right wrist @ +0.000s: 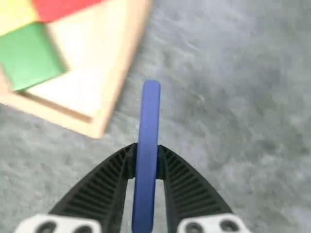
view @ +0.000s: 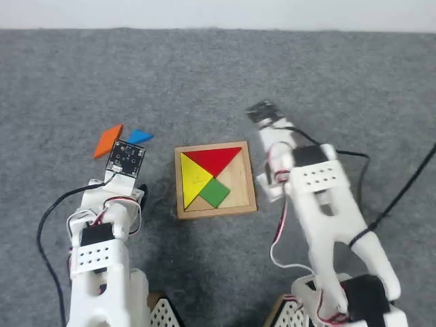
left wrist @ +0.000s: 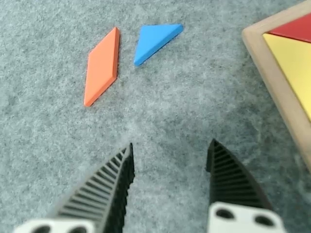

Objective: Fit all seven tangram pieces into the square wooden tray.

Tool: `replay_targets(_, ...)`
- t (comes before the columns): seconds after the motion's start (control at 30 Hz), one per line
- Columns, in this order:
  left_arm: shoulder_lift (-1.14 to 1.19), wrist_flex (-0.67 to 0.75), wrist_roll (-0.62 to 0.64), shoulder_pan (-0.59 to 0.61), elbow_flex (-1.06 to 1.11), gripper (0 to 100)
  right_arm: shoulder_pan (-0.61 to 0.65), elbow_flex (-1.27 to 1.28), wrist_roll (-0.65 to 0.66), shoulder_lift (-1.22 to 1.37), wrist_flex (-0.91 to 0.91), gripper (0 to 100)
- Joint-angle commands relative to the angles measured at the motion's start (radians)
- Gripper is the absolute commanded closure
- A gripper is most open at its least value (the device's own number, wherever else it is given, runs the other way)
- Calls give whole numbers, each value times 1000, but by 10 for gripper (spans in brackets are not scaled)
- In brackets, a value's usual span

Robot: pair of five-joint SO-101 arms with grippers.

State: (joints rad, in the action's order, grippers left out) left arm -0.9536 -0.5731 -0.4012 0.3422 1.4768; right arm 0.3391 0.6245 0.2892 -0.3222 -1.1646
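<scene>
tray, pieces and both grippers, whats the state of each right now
wooden tray: partly filled, four pieces in, bare wood showing
red triangle: seated in tray
yellow triangle: seated in tray
green square: seated in tray
wood-coloured triangle: seated in tray
orange parallelogram: flat, outside tray
light blue triangle: flat, outside tray, beside the orange one
dark blue piece: held on edge, outside tray
left gripper: open, empty
right gripper: shut on dark blue piece

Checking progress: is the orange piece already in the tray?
No, the orange piece lies beside the blue triangle, outside the tray.
</scene>
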Motion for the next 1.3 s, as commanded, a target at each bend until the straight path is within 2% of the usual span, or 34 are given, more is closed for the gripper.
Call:
replay_targets(0.0,-25,21,-9,-3,-7,761,61,-46,-37,2,51,991)
replay_targets(0.4,-25,23,-9,-3,-7,761,134,-52,-43,183,193,989)
replay_targets(0.73,-25,23,-9,-3,-7,761,137,-52,-158,217,203,987)
replay_targets(0.97,-25,25,-9,-3,-7,761,186,-48,-244,219,203,887)
replay_targets(1.27,-25,25,-9,-3,-7,761,217,-51,-250,219,205,883)
